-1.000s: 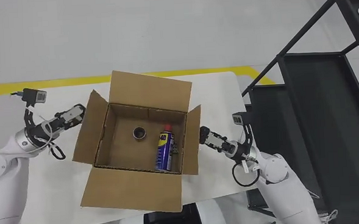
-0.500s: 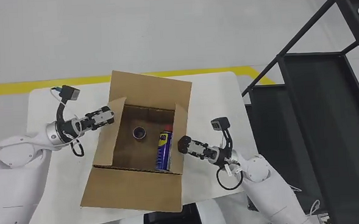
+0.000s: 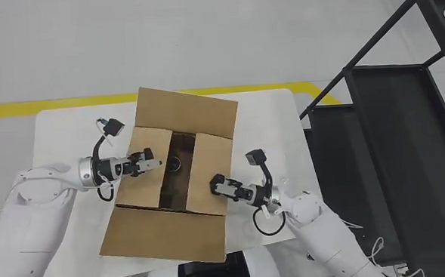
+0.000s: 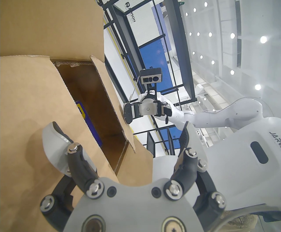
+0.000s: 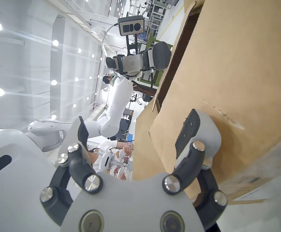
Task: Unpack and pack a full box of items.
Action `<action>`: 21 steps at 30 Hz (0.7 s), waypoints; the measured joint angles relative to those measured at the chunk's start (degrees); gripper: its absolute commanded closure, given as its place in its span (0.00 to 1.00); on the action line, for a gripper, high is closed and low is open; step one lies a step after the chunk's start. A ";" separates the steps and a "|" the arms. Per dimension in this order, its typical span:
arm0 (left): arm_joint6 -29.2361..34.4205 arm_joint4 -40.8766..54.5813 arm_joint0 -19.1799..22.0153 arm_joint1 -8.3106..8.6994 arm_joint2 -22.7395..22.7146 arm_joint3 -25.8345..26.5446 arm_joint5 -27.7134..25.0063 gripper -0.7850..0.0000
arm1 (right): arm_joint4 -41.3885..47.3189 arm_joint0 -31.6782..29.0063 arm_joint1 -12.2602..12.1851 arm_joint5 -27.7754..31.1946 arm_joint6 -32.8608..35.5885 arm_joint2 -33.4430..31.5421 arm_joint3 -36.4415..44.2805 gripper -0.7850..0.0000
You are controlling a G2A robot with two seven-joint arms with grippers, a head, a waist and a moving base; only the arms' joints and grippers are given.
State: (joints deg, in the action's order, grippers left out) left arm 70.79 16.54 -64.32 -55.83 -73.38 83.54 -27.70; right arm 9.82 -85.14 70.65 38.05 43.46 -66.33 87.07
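Top view: box (image 3: pixel 173 141) sits on the table (image 3: pixel 63 132). Far flap (image 3: pixel 187 110) and near flap (image 3: pixel 163 232) lie open outward. Left flap (image 3: pixel 143 177) and right flap (image 3: pixel 207 169) are folded in over the opening w/ a dark gap between them. In that gap a round item (image 3: pixel 174 164) stands on the box floor. My left pincer (image 3: pixel 149 162) is over the left flap, near its free edge. My right pincer (image 3: pixel 216 188) is over the right flap, toward its near corner. Yellow line (image 3: pixel 54 106) runs on the floor beyond the table; black rack (image 3: pixel 403 114) stands off to my right.

Left wrist view: left pincer (image 4: pixel 119 136) is spread wide, nothing between the fingers. One finger (image 4: pixel 54 142) lies over the left flap's top face; can't tell if it touches. The other finger is out past the flap edge. A blue can (image 4: pixel 89 124) shows inside the box thru the gap, just below the flap edge. Across the gap my right pincer (image 4: pixel 128 112) sits against the right flap's edge.

Right wrist view: right pincer (image 5: pixel 137 131) is spread too, holding nothing. One finger (image 5: pixel 197 131) is close over the right flap w/ a shadow under it; contact unclear. Opposite, my left pincer (image 5: pixel 161 57) is at the other side of the gap.
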 measured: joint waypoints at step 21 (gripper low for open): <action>-4.22 -1.85 -1.18 0.76 -1.22 2.81 -1.37 0.00 | -0.49 0.64 -0.90 1.53 -3.46 -1.24 1.19 0.00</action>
State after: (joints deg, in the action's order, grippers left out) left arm 66.56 14.69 -65.51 -55.06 -74.60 86.35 -29.07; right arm 9.33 -84.50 69.76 39.59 39.99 -67.57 88.26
